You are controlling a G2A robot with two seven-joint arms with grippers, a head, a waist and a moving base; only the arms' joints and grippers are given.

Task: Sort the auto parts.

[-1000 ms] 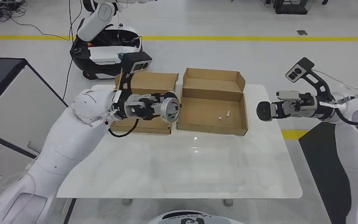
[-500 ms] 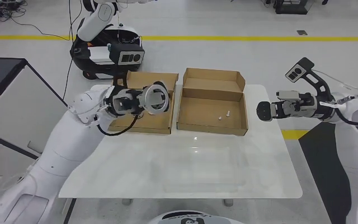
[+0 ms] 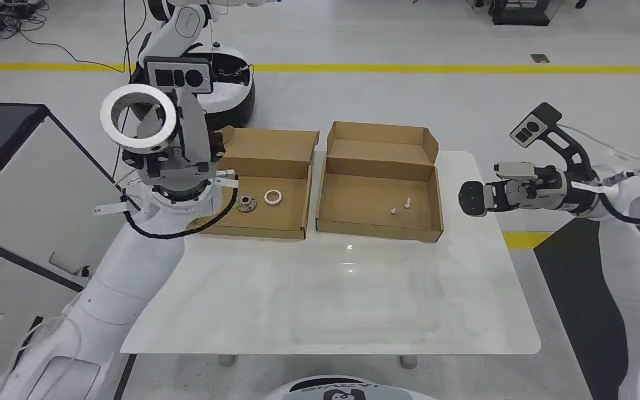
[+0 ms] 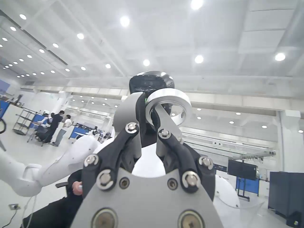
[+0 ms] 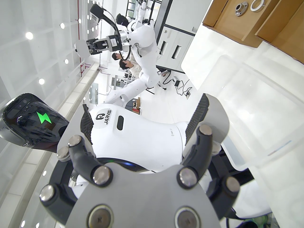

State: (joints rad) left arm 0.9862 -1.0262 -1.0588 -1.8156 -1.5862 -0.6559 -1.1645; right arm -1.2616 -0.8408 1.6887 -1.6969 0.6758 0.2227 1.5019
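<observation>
My left gripper (image 4: 148, 110) is shut on a large silver ring (image 4: 169, 106), one finger inside it and one outside. In the top view that ring (image 3: 107, 117) is held high above the table's left edge, with the left gripper (image 3: 158, 150) just beneath it. The left cardboard box (image 3: 290, 150) holds a metal flange (image 3: 247, 203) and a small white ring (image 3: 272, 197); both also lie in the right wrist view, flange (image 5: 241, 8) and white ring (image 5: 257, 3). The right box (image 3: 370, 195) holds small white parts (image 3: 400, 207). My right gripper (image 3: 470, 197) (image 5: 142, 117) is open and holds nothing, just off the table's right edge.
A clear plastic box is on the white table (image 3: 400, 290) in front of the two boxes. Another white robot on a dark base (image 3: 190, 90) stands on the floor behind the left box. A dark-edged cabinet (image 3: 30, 170) is to the left of the table.
My left arm has swung the silver ring from over the boxes' seam up and to the left, uncovering the flange and white ring in the left box. The right arm has not moved.
</observation>
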